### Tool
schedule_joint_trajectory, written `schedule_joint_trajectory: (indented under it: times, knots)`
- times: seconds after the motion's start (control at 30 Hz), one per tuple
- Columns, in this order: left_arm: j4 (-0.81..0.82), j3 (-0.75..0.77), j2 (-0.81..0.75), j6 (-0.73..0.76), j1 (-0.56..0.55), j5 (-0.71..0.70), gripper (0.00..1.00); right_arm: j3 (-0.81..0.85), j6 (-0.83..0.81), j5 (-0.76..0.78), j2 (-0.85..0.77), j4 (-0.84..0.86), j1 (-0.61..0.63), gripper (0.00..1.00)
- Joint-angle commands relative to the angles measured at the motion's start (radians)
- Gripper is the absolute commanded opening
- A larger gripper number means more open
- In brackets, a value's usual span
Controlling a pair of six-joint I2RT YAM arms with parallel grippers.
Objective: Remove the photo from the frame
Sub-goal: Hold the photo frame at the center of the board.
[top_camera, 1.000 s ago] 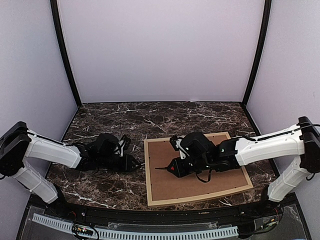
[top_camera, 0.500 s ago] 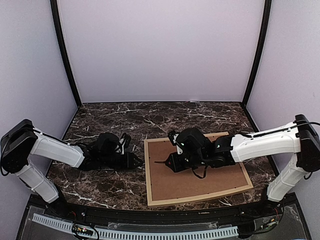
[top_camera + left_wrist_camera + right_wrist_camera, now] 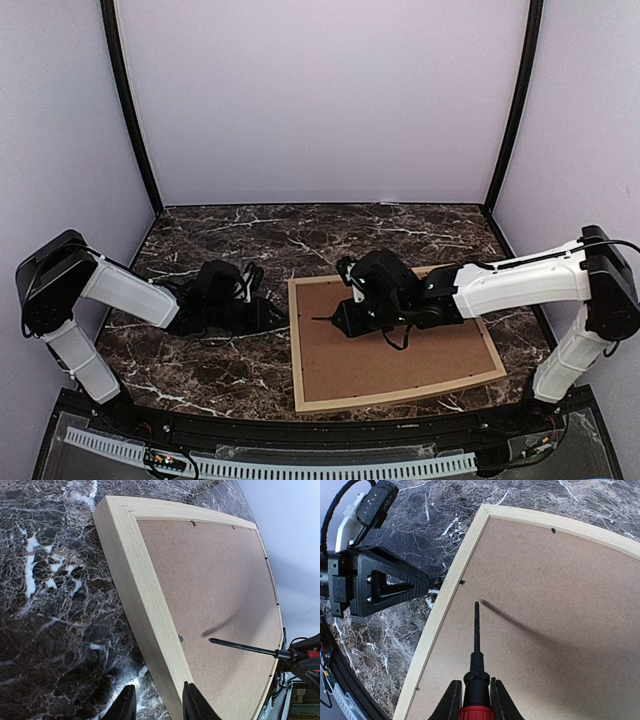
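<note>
Arms faced each other at the left rail of a thin light natural-wood picture frame, which lay back-up on a dark marble table.
Left arm lay low across the table, wrist tilted down. The left gripper pointed right, fingers part-open at the rail; contact unclear. Right arm reached in over the plain brown backing board, wrist bent down. The right gripper was clamped on a red-handled screwdriver with a black shaft, its tip low over the board near a small dark tab. The photo was hidden; the board covered the opening.
</note>
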Motion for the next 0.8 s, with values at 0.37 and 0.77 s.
schedule_joint_trajectory:
  times: [0.37, 0.77]
  knots:
    - [0.050, 0.060, 0.071, 0.030, 0.020, 0.061, 0.31, 0.054, -0.025, -0.026, 0.052, 0.057, -0.021, 0.00]
    - [0.049, 0.098, 0.125, 0.034, 0.021, 0.069, 0.31, 0.053, -0.024, -0.030, 0.055, 0.058, -0.023, 0.00]
